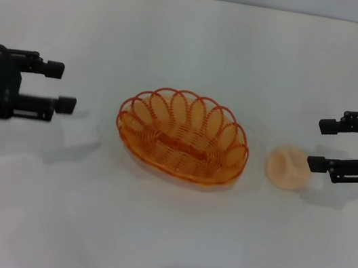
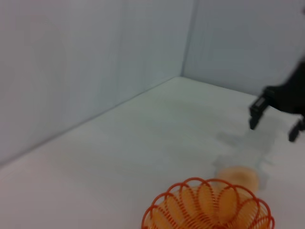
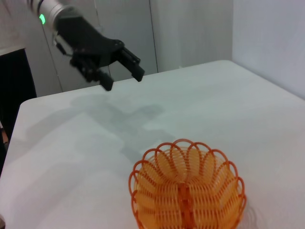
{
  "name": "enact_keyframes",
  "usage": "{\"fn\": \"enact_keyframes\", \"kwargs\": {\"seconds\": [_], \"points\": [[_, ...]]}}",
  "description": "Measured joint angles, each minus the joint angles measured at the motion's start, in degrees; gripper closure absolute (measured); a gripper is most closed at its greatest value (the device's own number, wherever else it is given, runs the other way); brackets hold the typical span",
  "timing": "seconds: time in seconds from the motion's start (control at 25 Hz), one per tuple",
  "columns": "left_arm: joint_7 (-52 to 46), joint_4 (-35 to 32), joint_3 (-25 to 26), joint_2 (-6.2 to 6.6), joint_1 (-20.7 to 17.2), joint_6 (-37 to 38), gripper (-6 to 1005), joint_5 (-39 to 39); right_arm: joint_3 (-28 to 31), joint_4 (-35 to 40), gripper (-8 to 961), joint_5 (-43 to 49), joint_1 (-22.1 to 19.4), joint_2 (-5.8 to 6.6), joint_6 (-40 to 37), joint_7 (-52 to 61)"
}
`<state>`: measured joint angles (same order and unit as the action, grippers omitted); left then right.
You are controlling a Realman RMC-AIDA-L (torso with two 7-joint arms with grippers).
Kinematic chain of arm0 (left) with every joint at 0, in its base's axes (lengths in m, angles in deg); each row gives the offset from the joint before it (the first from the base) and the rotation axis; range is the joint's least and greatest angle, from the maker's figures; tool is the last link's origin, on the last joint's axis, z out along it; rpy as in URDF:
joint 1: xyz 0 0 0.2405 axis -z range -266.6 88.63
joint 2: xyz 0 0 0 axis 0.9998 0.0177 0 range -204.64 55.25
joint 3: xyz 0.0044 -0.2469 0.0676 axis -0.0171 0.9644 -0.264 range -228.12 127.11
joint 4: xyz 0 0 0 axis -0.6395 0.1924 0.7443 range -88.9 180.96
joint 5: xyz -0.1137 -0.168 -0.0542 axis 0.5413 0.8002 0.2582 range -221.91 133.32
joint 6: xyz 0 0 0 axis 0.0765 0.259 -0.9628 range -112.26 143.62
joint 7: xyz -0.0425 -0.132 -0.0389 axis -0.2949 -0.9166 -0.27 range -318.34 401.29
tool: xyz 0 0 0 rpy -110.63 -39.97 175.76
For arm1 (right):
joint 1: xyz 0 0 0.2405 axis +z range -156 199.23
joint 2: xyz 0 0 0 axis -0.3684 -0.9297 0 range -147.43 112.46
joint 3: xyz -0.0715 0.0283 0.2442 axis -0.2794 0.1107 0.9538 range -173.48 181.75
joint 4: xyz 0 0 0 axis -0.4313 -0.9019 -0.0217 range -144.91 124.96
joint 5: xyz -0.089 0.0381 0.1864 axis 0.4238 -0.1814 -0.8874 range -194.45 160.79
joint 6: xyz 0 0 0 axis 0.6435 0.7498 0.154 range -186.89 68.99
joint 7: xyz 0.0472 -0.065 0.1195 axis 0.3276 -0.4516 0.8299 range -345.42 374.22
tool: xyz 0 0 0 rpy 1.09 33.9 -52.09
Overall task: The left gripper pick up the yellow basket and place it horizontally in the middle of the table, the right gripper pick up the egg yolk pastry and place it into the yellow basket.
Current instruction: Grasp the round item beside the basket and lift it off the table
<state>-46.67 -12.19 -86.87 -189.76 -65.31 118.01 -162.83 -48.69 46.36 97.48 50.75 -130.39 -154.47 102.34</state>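
The orange basket (image 1: pixel 183 135) is seated upright at the middle of the tabletop (image 1: pixel 161 241). The egg yolk pastry (image 1: pixel 287 167) is located just beside it, outside the rim. The right end effector (image 1: pixel 323 144) is positioned open beside the pastry, gripping nothing. The left end effector (image 1: pixel 59 88) is held open and empty, well apart from the basket.

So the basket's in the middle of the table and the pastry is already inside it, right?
Not quite. The basket is in the middle of the table, but the pastry lies on the table beside it, near the open right gripper, as the head view shows.
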Motion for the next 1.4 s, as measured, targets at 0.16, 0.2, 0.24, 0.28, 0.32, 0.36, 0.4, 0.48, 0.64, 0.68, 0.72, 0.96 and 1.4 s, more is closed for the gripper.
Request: {"fn": "enact_keyframes", "kwargs": {"seconds": [0.16, 0.2, 0.24, 0.28, 0.32, 0.36, 0.4, 0.48, 0.64, 0.68, 0.72, 0.96, 1.4], "points": [[11.64, 0.62, 1.37, -1.51, -2.53, -0.13, 282, -0.16, -1.11, 0.18, 242, 0.48, -0.08, -0.02, 0.09, 2.04], [12.6, 0.94, 1.36, -1.37, -2.75, 0.35, 282, -0.4, -1.27, 0.49, 242, 1.0, -0.22, -0.2, 0.32, 2.81], [13.43, 1.26, 1.35, -1.09, -3.06, 0.89, 282, -0.58, -1.32, 0.7, 242, 1.44, -0.29, -0.35, 0.44, 3.36], [14.19, 1.47, 1.37, -0.69, -3.58, 1.46, 283, -0.68, -1.34, 0.91, 242, 2.28, -0.19, -0.6, 0.69, 4.41], [14.48, 1.48, 1.43, -0.39, -4.04, 1.85, 283, -0.7, -1.36, 1.06, 242, 3.28, 0.07, -0.89, 0.97, 5.34], [14.73, 1.37, 1.51, -0.03, -4.71, 2.28, 284, -0.72, -1.44, 1.16, 242, 4.28, 0.37, -1.28, 1.19, 6.13], [14.87, 1.18, 1.54, 0.17, -5.31, 2.67, 284, -0.73, -1.47, 1.49, 242, 5.24, 0.57, -1.62, 1.41, 6.74], [15.06, 0.34, 1.54, 0.48, -6.64, 3.67, 285, -0.79, -1.72, 2.24, 242, 6.5, 0.66, -2.2, 1.87, 7.73], [15.28, -1.83, 1.15, 0.73, -9.2, 6.68, 286, -0.97, -4.66, 2.68, 243, 6.99, 1.44, -2.11, 4.14, 10.06], [15.46, -2.28, 1.13, 0.82, -9.66, 7.66, 287, -1.26, -5.49, 2.71, 243, 7.03, 1.67, -2.06, 4.68, 10.5], [15.68, -2.52, 1.1, 0.88, -9.83, 8.15, 287, -1.52, -6.18, 2.77, 243, 7.22, 1.89, -2.04, 4.99, 10.87], [18.63, -2.64, 1.06, 0.31, -9.88, 8.94, 287, -3.33, -10.62, 3.39, 243, 12.63, 3.88, -2.24, 8.23, 15.32], [19.28, -2.34, 0.86, -1.05, -8.2, 8.69, 287, -4.02, -19.07, 2.56, 243, 19.8, 8.17, -2.38, 14.09, 20.08]]}}
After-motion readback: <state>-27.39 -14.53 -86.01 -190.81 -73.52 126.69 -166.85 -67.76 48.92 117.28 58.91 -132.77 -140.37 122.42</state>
